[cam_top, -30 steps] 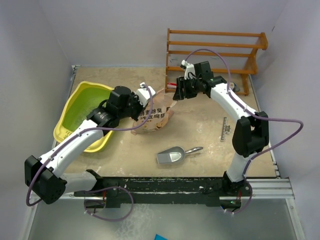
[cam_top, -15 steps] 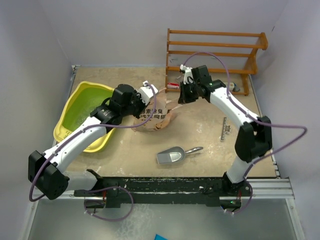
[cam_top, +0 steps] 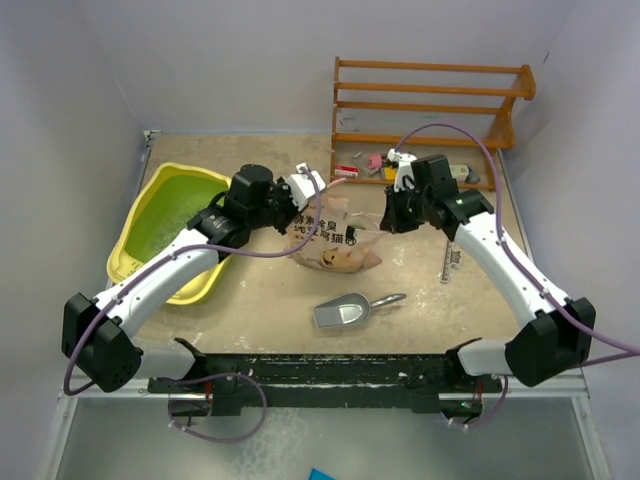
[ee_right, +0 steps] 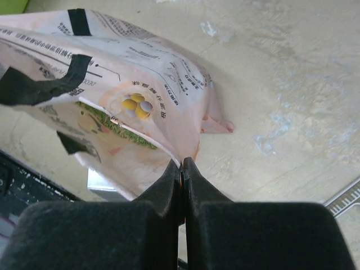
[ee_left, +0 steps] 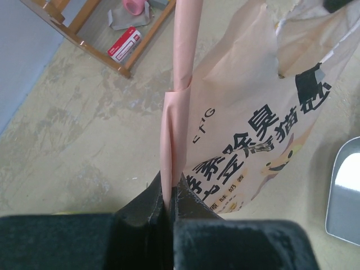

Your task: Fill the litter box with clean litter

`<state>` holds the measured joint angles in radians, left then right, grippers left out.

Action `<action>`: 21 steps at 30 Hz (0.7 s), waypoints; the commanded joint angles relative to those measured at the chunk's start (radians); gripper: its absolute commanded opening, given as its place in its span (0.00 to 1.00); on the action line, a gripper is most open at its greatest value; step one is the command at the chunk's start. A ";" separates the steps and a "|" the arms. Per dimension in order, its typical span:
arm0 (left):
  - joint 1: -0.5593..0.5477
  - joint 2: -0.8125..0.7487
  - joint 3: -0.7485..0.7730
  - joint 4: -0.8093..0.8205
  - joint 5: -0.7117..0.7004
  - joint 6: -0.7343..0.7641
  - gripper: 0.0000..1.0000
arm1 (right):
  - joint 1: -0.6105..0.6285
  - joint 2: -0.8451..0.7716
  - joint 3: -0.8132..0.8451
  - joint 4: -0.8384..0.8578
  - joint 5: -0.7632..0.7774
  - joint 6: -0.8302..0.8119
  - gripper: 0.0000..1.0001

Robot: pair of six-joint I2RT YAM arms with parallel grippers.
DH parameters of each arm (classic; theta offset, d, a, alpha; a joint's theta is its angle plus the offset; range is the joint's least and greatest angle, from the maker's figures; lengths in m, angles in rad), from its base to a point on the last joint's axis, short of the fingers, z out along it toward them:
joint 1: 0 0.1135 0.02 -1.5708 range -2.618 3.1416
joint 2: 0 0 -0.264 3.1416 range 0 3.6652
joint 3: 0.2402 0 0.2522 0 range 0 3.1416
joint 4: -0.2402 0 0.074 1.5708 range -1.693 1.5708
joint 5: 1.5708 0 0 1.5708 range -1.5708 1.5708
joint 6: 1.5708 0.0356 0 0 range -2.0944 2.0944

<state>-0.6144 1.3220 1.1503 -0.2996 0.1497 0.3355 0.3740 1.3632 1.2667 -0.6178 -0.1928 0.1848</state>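
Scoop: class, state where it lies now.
In the top view the scoop lies on the table, just on the near side of the bag, handle pointing right.

A peach-pink bag (cam_top: 335,240) with black Chinese print sits mid-bench (cam_top: 270,310). A silver scoop (cam_top: 345,312) lies near it, toward the front. A wooden rack (cam_top: 430,100) stands at the back, with a red box (cam_top: 346,171) at its foot. A metal strip (cam_top: 449,258) lies to the right.

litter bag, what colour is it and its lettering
Peach-pink bag with black Chinese lettering; clearest in the left wrist view.
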 commanded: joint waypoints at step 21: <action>0.192 -0.428 -0.498 0.601 0.166 -0.318 0.99 | -0.011 -0.465 -0.351 0.214 -0.074 -0.033 0.60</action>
<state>-0.4488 0.9207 0.7387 0.0429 0.2462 0.1856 0.3653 0.9657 1.0199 -0.5377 -0.1886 0.1989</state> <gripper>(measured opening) 0.975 0.597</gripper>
